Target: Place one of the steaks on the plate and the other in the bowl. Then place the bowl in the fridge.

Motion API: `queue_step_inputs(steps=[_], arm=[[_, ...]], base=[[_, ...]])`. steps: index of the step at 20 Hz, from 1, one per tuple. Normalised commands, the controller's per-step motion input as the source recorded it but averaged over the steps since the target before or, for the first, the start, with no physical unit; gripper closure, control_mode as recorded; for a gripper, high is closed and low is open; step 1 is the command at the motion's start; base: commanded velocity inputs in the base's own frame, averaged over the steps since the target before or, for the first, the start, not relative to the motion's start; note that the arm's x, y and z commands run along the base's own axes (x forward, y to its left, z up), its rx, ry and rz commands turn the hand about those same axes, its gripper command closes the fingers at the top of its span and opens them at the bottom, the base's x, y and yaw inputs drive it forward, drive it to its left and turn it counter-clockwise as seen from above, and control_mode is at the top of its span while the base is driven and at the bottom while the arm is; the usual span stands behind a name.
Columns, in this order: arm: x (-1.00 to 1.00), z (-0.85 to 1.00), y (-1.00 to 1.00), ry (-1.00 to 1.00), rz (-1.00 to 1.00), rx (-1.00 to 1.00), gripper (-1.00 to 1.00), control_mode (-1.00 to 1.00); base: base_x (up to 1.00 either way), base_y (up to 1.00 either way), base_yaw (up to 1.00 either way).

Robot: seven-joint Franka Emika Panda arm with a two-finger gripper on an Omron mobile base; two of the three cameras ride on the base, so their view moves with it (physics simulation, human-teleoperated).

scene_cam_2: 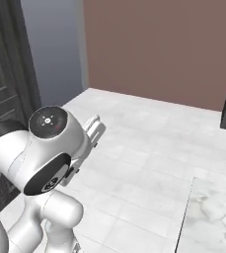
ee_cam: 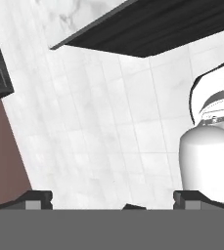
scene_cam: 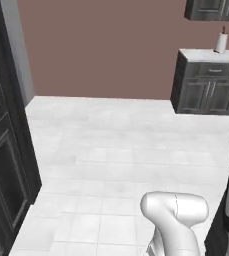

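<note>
Gripper (ee_cam: 111, 200) jaws wide apart, nothing between fingertips (ee_cam: 37, 199); aimed at white tile floor (ee_cam: 99, 127). Marble counter (ee_cam: 79, 17) edge beyond floor in hand view. Left base view: paper towel roll (scene_cam: 221, 41) upright on far counter (scene_cam: 206, 54), dark tall cabinet (scene_cam: 3, 165) left of floor. Steaks, plate, bowl, fridge location: cannot tell.

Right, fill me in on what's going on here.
Nothing is being handled at the moment. The white arm is folded close over its base, out on the pale tiled floor of the kitchen. In the hand view the gripper is open and empty, aimed at floor tiles and the edge of a marble counter. A dark cabinet with a paper towel roll on top stands by the far wall. No steaks, plate, bowl or fridge can be made out from here.
</note>
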Motion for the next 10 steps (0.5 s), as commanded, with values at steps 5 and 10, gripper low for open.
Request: queue_step_inputs(steps=[5, 10], arm=[[0.0, 0.0, 0.0, 0.0, 0.0, 0.0, -1.0, 1.0], [0.0, 0.0, 0.0, 0.0, 0.0, 0.0, -1.0, 1.0]], base=[[1.0, -0.04, -0.38], [1.0, 0.05, -0.38]])
